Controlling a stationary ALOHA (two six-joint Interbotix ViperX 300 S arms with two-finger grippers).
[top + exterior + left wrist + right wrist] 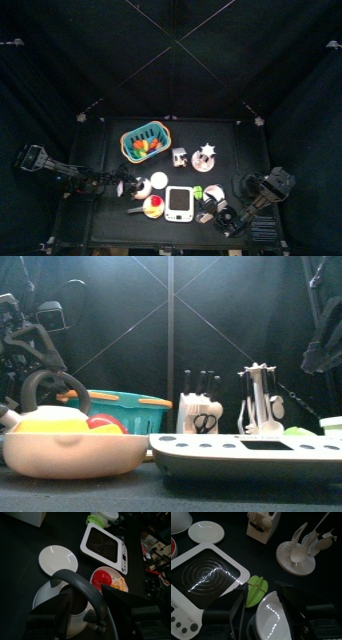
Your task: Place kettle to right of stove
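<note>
The kettle (63,607) looks like glossy white plastic with a smooth black handle; the stove (208,577) has a shiny dark top; the table (20,547) is matt black.

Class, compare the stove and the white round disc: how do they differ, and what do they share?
The stove is a rounded rectangle; the white round disc is circular. The stove has a dark ringed top panel and buttons; the disc is plain. The stove looks larger. Both are white-rimmed and lie flat on the table.

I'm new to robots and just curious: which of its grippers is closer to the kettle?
The left. The left gripper stands open right at the kettle, its jaws either side of the black handle. The right gripper is away on the far side of the stove.
</note>
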